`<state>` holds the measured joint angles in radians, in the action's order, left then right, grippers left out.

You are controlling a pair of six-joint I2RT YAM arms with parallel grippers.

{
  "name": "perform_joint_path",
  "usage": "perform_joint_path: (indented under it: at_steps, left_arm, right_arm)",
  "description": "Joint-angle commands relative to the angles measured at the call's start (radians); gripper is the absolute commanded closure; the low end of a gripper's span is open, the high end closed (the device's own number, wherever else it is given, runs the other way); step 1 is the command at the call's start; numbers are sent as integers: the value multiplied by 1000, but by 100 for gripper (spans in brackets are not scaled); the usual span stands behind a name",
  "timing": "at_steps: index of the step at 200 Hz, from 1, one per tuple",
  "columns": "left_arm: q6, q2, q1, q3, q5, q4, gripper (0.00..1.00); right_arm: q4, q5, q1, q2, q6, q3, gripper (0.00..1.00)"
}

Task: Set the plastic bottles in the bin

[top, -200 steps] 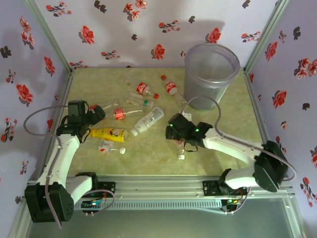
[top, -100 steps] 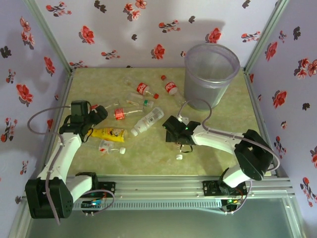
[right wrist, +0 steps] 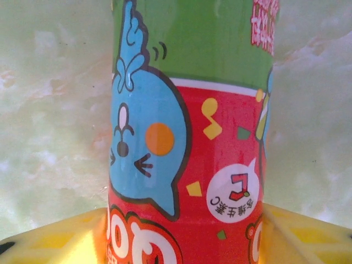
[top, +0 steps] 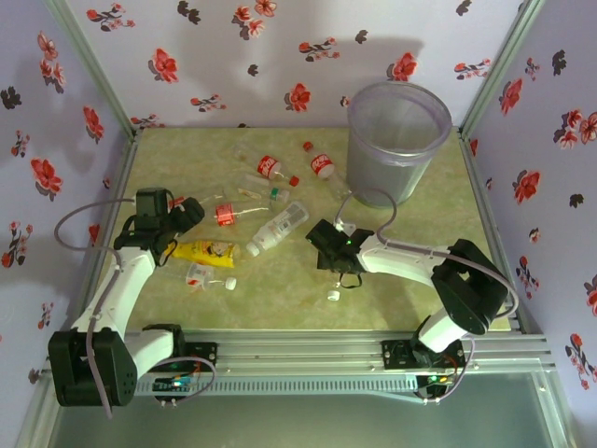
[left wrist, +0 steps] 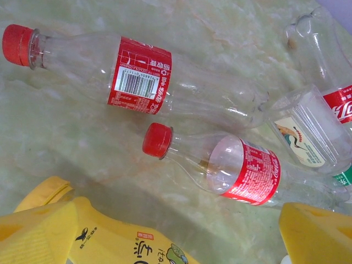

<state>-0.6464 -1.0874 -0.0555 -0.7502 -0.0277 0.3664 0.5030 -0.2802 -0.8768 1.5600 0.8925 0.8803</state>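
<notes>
Bottles (top: 270, 168) lie scattered on the table (top: 280, 303), left and middle. At far left the left gripper (top: 185, 215) hangs over them with its jaws spread wide and holding nothing; a yellow bottle (top: 205, 249) lies just below it, and two clear red-capped bottles (left wrist: 220, 168) lie side by side. Near the middle is a white-labelled bottle (top: 280, 227). The right gripper (top: 338, 261) has its yellow fingers (right wrist: 55, 236) pressed against both sides of a green-and-red bottle (right wrist: 187, 110). The bin (top: 396, 140) stands upright at the far right corner.
</notes>
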Motion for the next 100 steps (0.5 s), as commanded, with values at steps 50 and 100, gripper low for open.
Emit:
perform_joint_path:
  at_steps: [50,100]
  left_arm:
    - [-18,-16,-13,6,6,-30,6]
    - [-21,-30,-17,-3,5,-42,6]
  right_arm:
    - [68,-21,12,-32,-61,29,48]
    - [184,-48,13,-142,-227,194,49]
